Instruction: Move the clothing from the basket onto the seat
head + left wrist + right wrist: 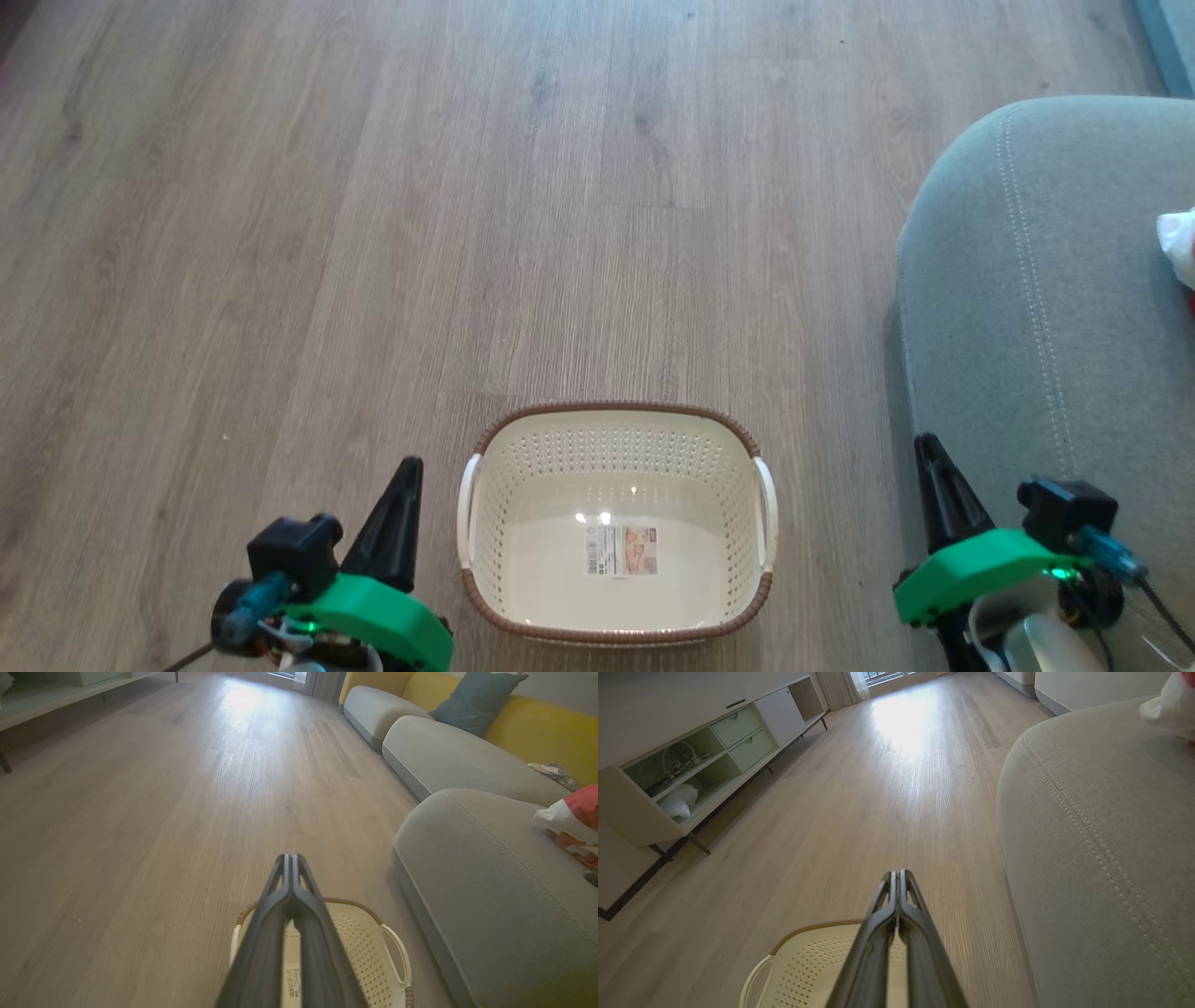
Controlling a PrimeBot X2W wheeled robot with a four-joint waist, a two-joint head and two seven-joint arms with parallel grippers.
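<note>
The cream basket (616,439) with a brown braided rim stands on the wood floor between my arms; inside it I see just a label sticker. Red and white clothing (572,821) lies on the grey-green seat (1018,308) at the right, its white edge (1178,245) showing at the head view's border and again (1169,704) in the right wrist view. My left gripper (409,464) is shut and holds nothing, just left of the basket (359,947). To the basket's right, beside the seat's front corner, my right gripper (924,441) is shut and holds nothing.
More sofa cushions (448,756), a yellow backrest and a blue-grey pillow (474,700) run along the right. A low cabinet (705,760) with shelves and drawers lines the left wall. Open wood floor (467,205) stretches ahead.
</note>
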